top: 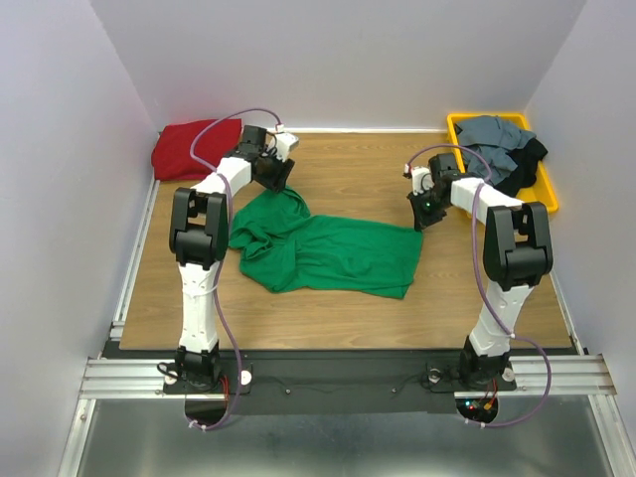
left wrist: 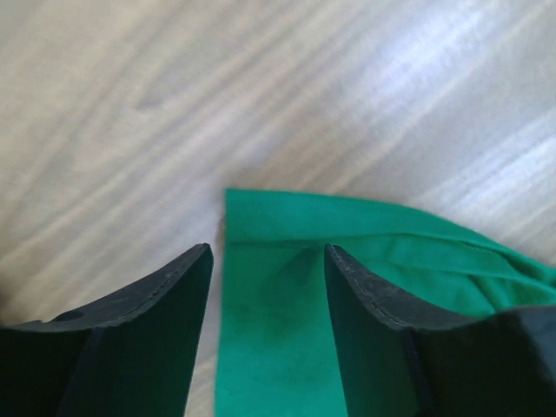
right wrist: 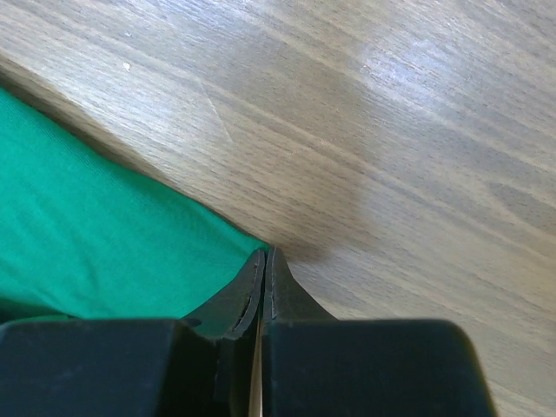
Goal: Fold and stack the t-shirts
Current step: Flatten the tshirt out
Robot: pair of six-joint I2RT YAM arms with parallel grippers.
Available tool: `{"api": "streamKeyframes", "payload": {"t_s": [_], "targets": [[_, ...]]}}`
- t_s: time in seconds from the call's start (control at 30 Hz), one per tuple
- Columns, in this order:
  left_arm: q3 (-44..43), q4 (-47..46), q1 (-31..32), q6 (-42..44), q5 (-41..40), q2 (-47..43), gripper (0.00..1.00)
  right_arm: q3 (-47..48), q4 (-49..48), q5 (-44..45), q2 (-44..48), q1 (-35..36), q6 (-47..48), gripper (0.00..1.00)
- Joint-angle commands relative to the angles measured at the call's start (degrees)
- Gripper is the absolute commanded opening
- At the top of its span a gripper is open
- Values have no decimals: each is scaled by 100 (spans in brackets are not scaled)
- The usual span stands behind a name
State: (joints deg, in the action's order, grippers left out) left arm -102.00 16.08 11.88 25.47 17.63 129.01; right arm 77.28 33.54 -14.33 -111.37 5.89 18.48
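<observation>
The wooden table [top: 338, 298] fills the floor of the white-walled cell, and the bright green t-shirt [top: 328, 248] lies rumpled across its centre, bunched toward 9 o'clock and spread flatter toward 3 o'clock. At 1 o'clock in the far corner sits the yellow tray [top: 550, 194], with a slate grey t-shirt [top: 492, 134] heaped in it and a black t-shirt [top: 527, 164] beside that, spilling toward the tray's 3 o'clock side. At 11 o'clock, in the other far corner, the dark red t-shirt [top: 189, 147] lies folded. The left tool [top: 278, 177] hangs over the green shirt's 11 o'clock end, its 2 fingers spread apart with a flat corner of green cloth showing in the gap and nothing gripped. The right tool [top: 422, 214] is at the shirt's 2 o'clock corner, fingers pressed together, tips meeting the cloth's edge; I cannot tell whether any cloth is pinched.
</observation>
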Motion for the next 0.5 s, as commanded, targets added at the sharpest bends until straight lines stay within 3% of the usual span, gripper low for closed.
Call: {"api": "streamKeyframes", "payload": {"t_s": [0.0,0.1,0.27,0.47], "targets": [[-365,-149,7,-280,-146,63,63,183,118,44,-183,-53,42,1],[-505,-140,-1,-385,-93,142,63,200,144,26,-209,-62,42,1],[-637,-61,16,-447,65,247,52,218,162,53,-245,-62,42,1],[-655,27,25,-535,83,397,52,209,170,44,-297,-62,59,1]]}}
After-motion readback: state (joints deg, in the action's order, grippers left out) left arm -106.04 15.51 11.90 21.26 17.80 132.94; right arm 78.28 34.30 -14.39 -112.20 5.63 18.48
